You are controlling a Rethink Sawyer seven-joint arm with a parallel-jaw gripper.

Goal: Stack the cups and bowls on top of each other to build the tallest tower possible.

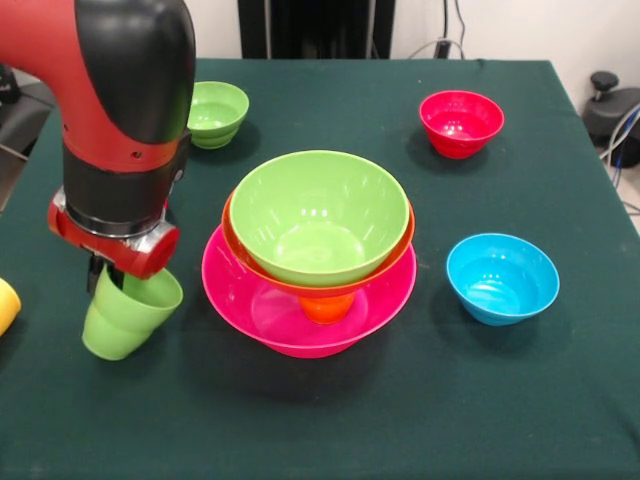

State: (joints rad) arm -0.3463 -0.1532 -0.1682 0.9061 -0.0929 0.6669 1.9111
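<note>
The tower stands mid-table: the very large pink bowl (385,295) holds the large orange bowl (236,243), with the large green bowl (320,215) nested in it. An orange piece (328,308) shows under them; I cannot tell whether it is the orange cup or the bowl's foot. My gripper (105,278) is left of the tower, shut on the rim of the green cup (130,318), which hangs tilted just above the cloth. The yellow cup (5,305) peeks in at the left edge. The small green bowl (215,112), small red bowl (461,122) and small blue bowl (502,278) stand apart. The red cup is mostly hidden behind my gripper.
The dark green tablecloth (400,420) covers the table. The arm's red and black body (125,110) fills the upper left and hides the table behind it. A black device (610,105) and cables lie beyond the right edge.
</note>
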